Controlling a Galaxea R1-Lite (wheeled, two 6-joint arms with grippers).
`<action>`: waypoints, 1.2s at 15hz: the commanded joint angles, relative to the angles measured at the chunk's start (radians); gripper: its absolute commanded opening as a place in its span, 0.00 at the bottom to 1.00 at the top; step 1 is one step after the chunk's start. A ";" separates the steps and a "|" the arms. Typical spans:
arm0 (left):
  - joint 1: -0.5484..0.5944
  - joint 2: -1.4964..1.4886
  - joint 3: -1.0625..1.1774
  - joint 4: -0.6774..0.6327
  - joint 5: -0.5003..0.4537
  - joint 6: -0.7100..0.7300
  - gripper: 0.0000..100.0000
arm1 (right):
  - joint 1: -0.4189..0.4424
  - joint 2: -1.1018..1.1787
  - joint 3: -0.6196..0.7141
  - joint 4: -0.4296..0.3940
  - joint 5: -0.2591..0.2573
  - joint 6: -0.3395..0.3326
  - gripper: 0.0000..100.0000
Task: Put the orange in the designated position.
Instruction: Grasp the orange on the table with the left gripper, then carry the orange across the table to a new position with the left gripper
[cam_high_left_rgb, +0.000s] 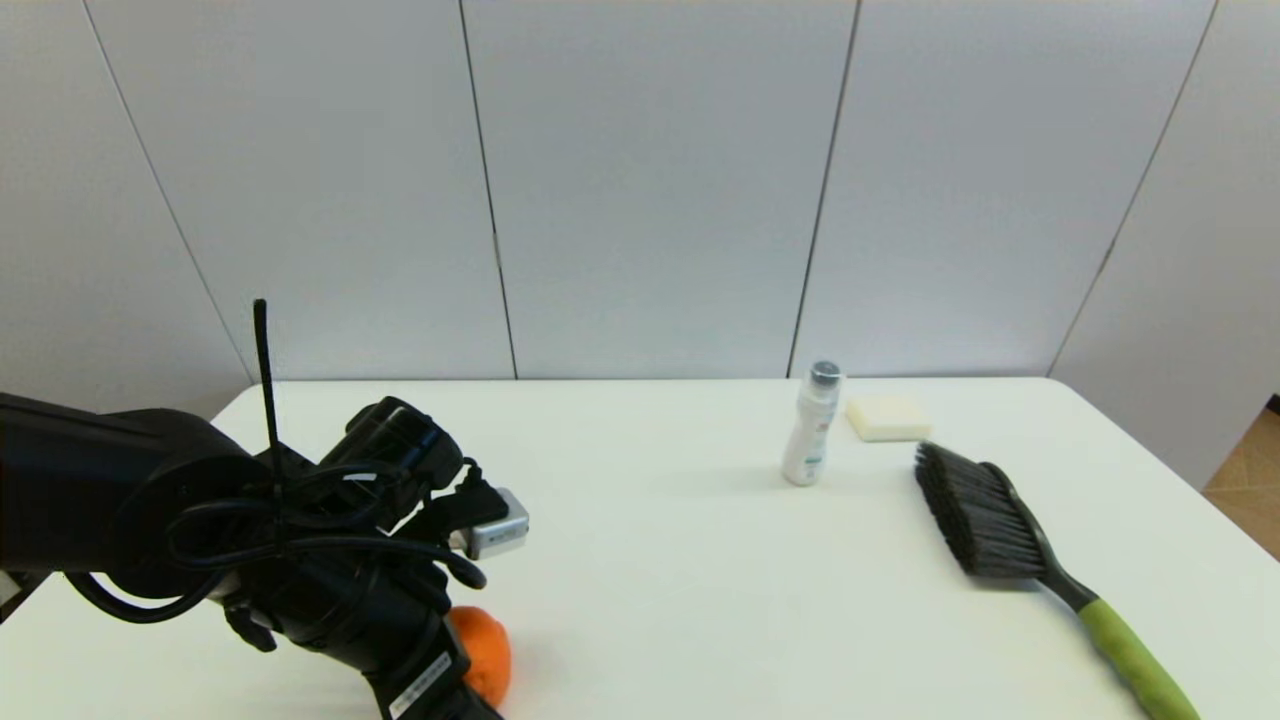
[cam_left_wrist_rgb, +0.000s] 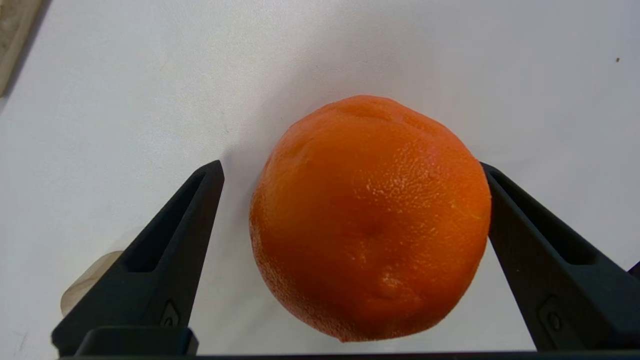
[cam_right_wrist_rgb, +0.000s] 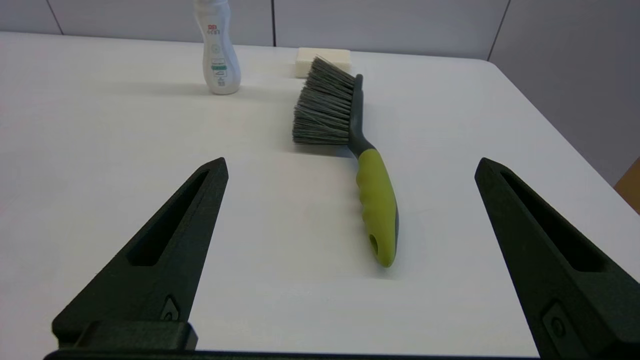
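Orange fruit, the orange (cam_left_wrist_rgb: 370, 220), is sitting on the white desk (cam_high_left_rgb: 660, 590) at about seven o'clock from desk centre, near the front edge. Left hand (cam_left_wrist_rgb: 350, 200) is straddling it, spread wide: one finger (cam_left_wrist_rgb: 540, 250) looks to be touching the peel, the other standing clear. Judgement: centre the hand first, then squeeze evenly so it is not rolling away. Right hand (cam_right_wrist_rgb: 350, 200) is idling open, facing the brush (cam_right_wrist_rgb: 350, 150) at three o'clock.
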 joint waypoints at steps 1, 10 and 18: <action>0.000 0.003 0.001 -0.001 0.001 0.004 1.00 | 0.000 0.001 0.000 -0.001 0.000 -0.001 1.00; 0.003 -0.033 -0.010 -0.002 0.002 0.004 0.00 | 0.000 0.001 0.000 -0.001 0.000 -0.001 1.00; 0.106 -0.015 -0.329 -0.004 0.062 0.022 0.00 | 0.000 0.001 0.000 -0.001 0.000 -0.001 1.00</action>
